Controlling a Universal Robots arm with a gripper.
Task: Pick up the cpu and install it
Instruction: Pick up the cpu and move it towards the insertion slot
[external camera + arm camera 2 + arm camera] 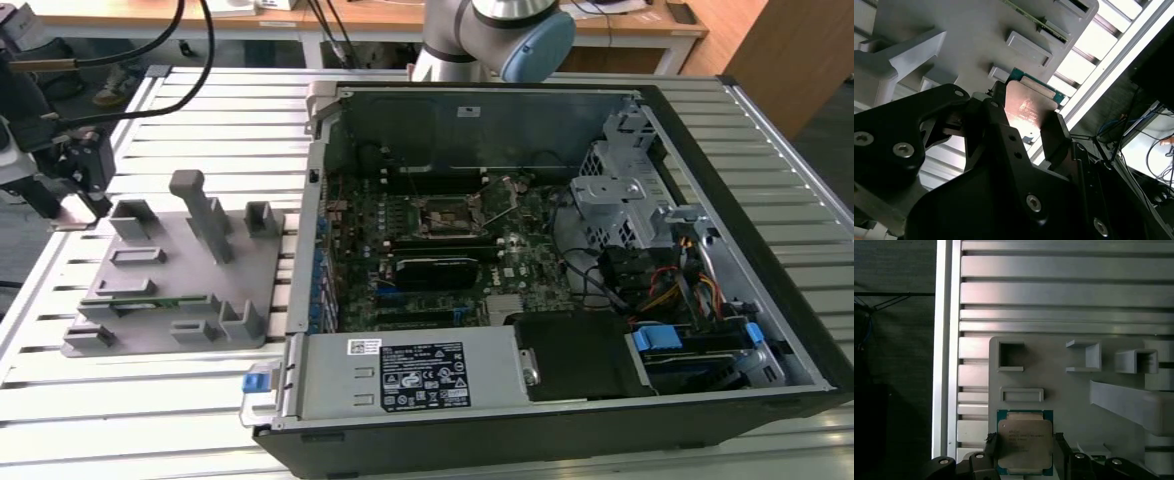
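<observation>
Slotted aluminium table (1054,270), grey fixture (1069,395) on it. The gripper (1025,450) clamps the cpu (1024,437) between its fingers, at the fixture. Grasp made, by the look of it. Install into the motherboard socket (445,214) not yet done.

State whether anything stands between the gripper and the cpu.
Nothing visible does. In the first wrist view the gripper is right at the cpu, which it holds clear of the grey fixture, and no other thing sits between them.

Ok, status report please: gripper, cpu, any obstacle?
Gripper shut on flat square silver-topped cpu, at grey plastic fixture. Cpu not in black computer case. Nothing blocking it.
</observation>
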